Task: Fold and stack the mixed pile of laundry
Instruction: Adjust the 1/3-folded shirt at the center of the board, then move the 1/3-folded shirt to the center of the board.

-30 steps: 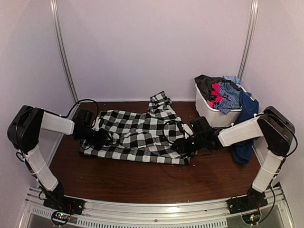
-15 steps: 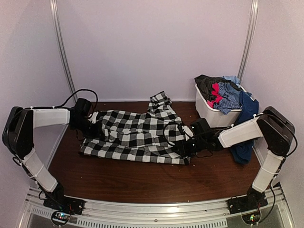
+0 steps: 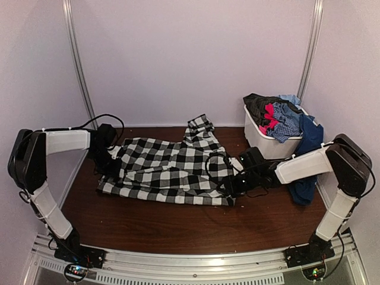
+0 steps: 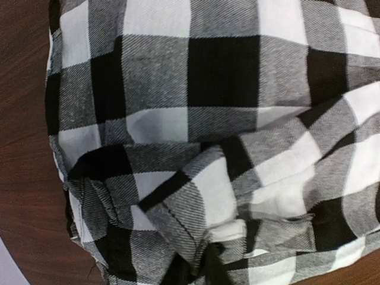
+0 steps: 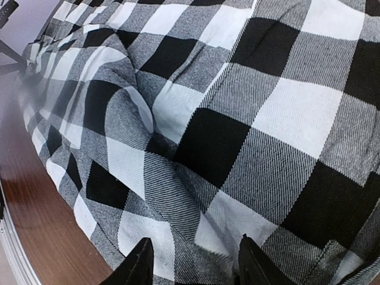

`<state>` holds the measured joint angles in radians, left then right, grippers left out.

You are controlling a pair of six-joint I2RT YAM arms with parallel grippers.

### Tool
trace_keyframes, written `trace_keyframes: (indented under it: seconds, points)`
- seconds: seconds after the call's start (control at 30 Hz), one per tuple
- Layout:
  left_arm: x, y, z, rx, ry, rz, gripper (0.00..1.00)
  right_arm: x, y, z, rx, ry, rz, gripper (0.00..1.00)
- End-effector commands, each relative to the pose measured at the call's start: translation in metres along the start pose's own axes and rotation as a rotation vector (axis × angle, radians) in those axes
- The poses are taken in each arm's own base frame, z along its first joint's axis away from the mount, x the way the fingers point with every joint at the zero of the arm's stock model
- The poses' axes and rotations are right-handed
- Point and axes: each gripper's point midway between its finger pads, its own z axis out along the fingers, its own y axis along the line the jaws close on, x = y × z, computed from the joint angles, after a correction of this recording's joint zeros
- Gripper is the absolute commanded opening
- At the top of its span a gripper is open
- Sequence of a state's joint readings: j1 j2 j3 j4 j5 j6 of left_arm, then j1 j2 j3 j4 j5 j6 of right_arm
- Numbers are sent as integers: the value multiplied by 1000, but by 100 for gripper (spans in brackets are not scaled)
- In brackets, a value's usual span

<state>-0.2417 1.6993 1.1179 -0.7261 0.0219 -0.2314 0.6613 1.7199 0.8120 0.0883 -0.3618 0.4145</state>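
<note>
Black-and-white checked shirt (image 3: pixel 169 172) lies spread flat across the middle of the desk (image 3: pixel 178 228), one sleeve pointing toward the far edge. The rest of the laundry pile (image 3: pixel 279 116) is heaped in the white bin (image 3: pixel 261 139) at the far right corner, red, blue plaid and dark grey bits on top. A navy piece (image 3: pixel 306 160) hangs over the bin's right side toward the desk.

Left claw (image 3: pixel 110 161) sits at the shirt's left edge, near the desk's left edge. A second ago it was further in over the cloth with its jaws half apart. Now it has pulled back toward the left edge and is closed. The left wrist view shows mostly fabric, puckered into a tight fold at the bottom where the jaws would be, so it looks pinched onto the shirt.

Right claw (image 3: pixel 230 187) is at the shirt's near right corner, almost where it was a second ago, shifted only slightly toward the near edge. Its two black fingertips (image 5: pixel 139 267) stand partly apart, pressed down on the cloth with checked fabric between them. Cannot tell if that fabric is gripped.

The shirt's outline is roughly unchanged; the left side is drawn out a touch.
</note>
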Motion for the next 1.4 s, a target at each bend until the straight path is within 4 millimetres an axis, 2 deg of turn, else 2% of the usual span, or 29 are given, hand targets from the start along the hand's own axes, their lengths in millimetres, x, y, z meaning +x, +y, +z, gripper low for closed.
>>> trace_keyframes:
  seconds: [0.0,0.07,0.13,0.23,0.3,0.4,0.53,0.63,0.73,0.83,0.97,1.07,1.2,1.3,1.37]
  points:
    - [4,27,3,-139,49,27,28,-16,8,-15,28,-39,-43,49]
    - [-1,29,-6,-151,6,20,47,-24,16,-16,40,-49,-71,49]
    - [-14,26,-23,-136,-85,16,56,-32,24,-15,34,-51,-87,49]
    - [-33,5,-46,-23,-227,25,58,-45,32,-7,23,-64,-100,49]
    - [-39,-8,-49,49,-264,7,58,-53,36,1,11,-65,-109,49]
    - [-41,-24,-31,129,-259,-21,56,-60,42,21,-19,-44,-115,49]
    - [-32,-29,6,149,-189,-71,52,-58,42,51,-42,14,-116,48]
    - [-12,-25,28,125,-130,-122,51,-49,33,60,-18,46,-105,47]
    - [15,-20,42,91,-85,-166,48,-32,20,63,19,89,-92,46]
    - [40,-18,44,-3,-58,-151,47,-7,3,60,60,144,-74,45]
    - [76,-42,40,5,-30,-160,47,30,-11,48,83,210,-39,44]
    - [110,-54,35,35,-29,-237,47,57,-11,32,69,247,-15,44]
    - [144,-51,24,58,-52,-318,45,91,-4,13,36,297,15,44]
    - [160,-46,14,87,-73,-346,45,110,4,5,4,327,12,44]
    - [160,-47,5,109,-96,-335,46,110,20,2,-55,329,-9,45]
